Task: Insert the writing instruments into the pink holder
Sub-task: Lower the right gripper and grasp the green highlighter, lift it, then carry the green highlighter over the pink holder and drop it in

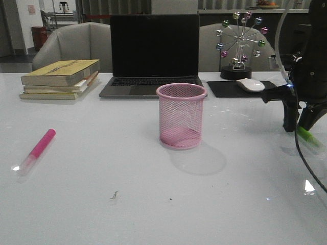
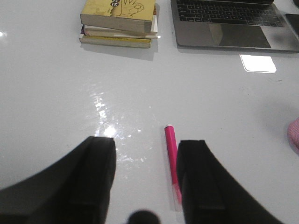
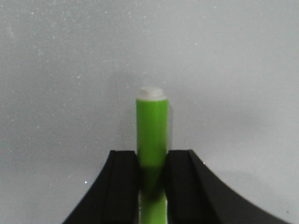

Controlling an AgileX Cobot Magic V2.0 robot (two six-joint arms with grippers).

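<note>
The glossy white bench carries the pink holder at its middle. My right claw pinches the green highlighter off to the holder's right; a shallow grip there could let it swivel and miss the rim. My left claw hangs spread above the pink highlighter, well left of the holder.

No readable text shows; the top book's cover print is illegible.

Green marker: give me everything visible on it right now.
The green marker is a thick lime-green barrel with a whitish end, plastic by its look. It lies on the white table at the right, well apart from the pink holder. The right gripper is shut on its barrel, one black finger on each side.
</note>
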